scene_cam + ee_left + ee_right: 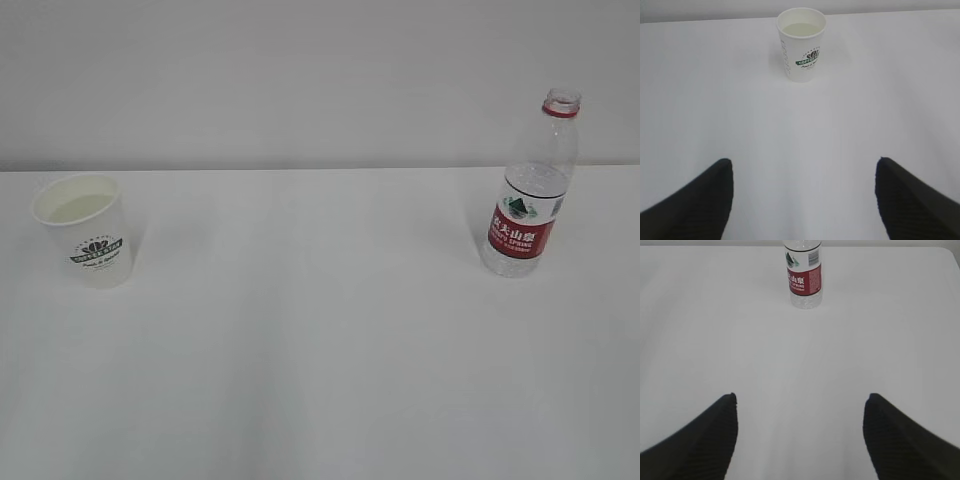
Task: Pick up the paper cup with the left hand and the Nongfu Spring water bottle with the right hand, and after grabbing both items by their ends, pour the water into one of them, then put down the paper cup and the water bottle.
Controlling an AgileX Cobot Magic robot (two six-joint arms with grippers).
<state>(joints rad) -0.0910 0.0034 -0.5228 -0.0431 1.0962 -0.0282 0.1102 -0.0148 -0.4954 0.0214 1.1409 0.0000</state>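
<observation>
Two things stand upright, well apart, on a plain white tabletop point(320, 350) before a pale wall point(300, 80): a small white tapered paper cup point(85, 230) at left, a clear ribbed Nongfu Spring water bottle point(530, 190) with red label, uncapped, at right. Left hand point(805, 200) and right hand point(800, 437) hang back with jaws spread wide, empty.

in the right wrist view the clear ribbed plastic bottle with the red label point(803, 277) is cut off above the label by the top edge. the two black ribbed fingers point(695, 205) of the left gripper point(805, 200) and those point(697, 442) of the right gripper point(800, 437) are cropped by the bottom edges. the small print under the white paper cup's dark logo point(98, 252) is too small to be read.
</observation>
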